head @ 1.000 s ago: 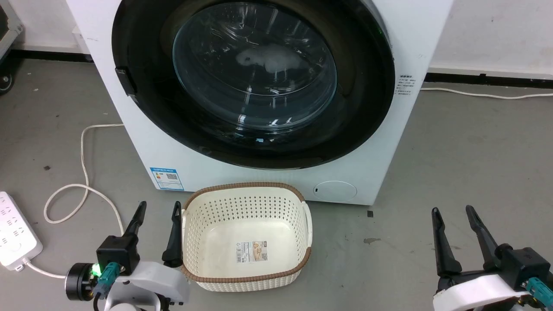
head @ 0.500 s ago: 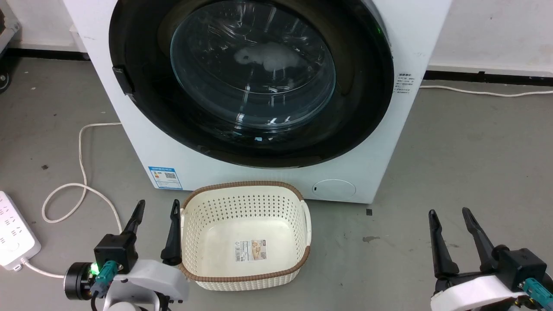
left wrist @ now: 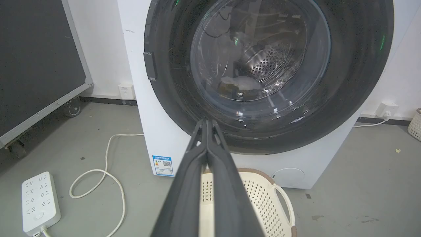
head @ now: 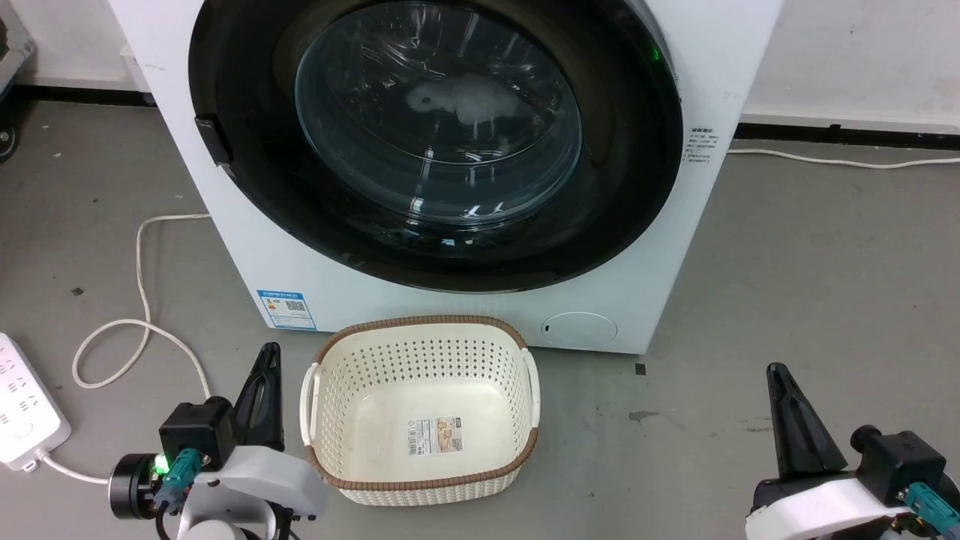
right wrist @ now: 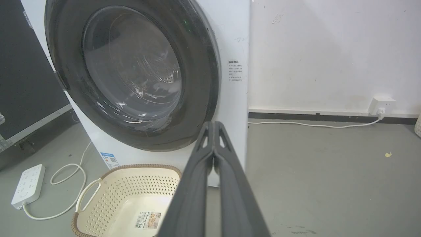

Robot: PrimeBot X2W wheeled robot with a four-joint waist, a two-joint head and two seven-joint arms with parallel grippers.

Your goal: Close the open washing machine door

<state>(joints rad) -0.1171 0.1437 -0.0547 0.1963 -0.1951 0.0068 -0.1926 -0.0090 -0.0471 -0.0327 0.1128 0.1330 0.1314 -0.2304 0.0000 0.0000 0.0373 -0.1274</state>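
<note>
One washing machine (head: 667, 247), one door (head: 439, 112), one basket (head: 420, 323) and one power strip (head: 22, 405) are sitting near the left gripper (head: 268, 352) and right gripper (head: 777, 372).

I think I am in a test lab or a workshop, not a home. The washing machine (head: 360, 298) stands on a bare grey floor (head: 810, 300), a power strip (left wrist: 39, 199) lies loose on it, a black equipment case on wheels (left wrist: 36, 59) stands beside, and the white wall (right wrist: 329, 49) is scuffed.
</note>
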